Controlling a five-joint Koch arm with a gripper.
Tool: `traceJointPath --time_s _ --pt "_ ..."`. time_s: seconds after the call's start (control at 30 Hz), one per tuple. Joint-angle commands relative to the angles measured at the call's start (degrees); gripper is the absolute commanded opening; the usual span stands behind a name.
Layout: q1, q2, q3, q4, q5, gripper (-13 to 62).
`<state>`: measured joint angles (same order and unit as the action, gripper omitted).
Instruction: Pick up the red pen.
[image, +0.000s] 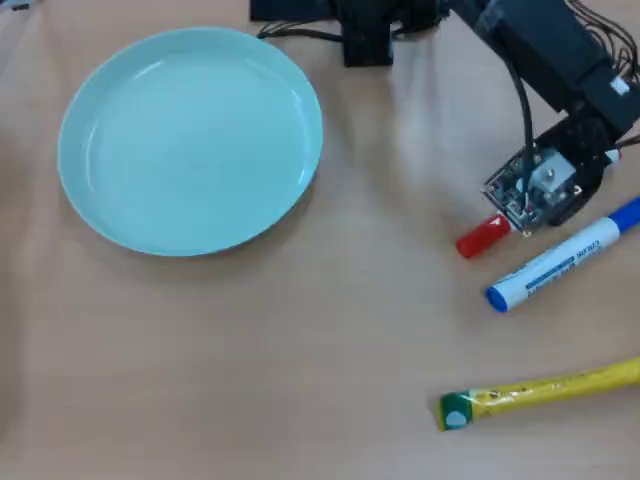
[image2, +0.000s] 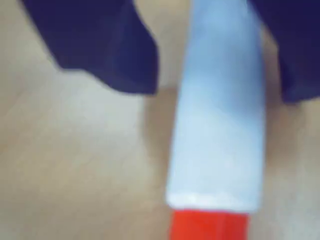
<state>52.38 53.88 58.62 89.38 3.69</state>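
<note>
The red pen (image: 483, 236) lies on the tabletop (image: 300, 350) at the right of the overhead frame, and only its red cap and the tip of its far end show there, the cap poking out to the lower left from under the arm's wrist; its long axis appears to run from lower left to upper right, roughly parallel to the blue-capped marker (image: 560, 260) just beside it to the lower right. Reading the overhead frame from the left: the pale green plate (image: 190, 140) fills the upper left, well apart from the pens; then comes the red cap, then the pincer (image: 535, 200) directly over the hidden white barrel, then the blue-capped marker, with the yellow tube (image: 545, 392) at the lower right, apart from both. In the wrist view the relation is plainer: the white barrel (image2: 217, 115) runs up the middle of the frame with the red cap at the bottom edge, and one dark jaw stands at the upper left of it, the other at the upper right. The pincer is spread, its jaws straddling the barrel across its long axis with gaps on both sides, not yet pinching. By my judgement the pen already sits between the jaws, so the coming move is a straight close onto the barrel.
</note>
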Motion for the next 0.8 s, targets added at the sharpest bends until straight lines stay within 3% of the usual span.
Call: traceJointPath --time_s 0.0,0.57,0.77 --pt "1.32 0.44 -2.90 0.44 0.44 25.1" --pt "-0.53 -0.62 -2.29 0.44 0.26 22.9" --pt "-0.53 -0.53 -2.72 -0.62 0.35 2.8"
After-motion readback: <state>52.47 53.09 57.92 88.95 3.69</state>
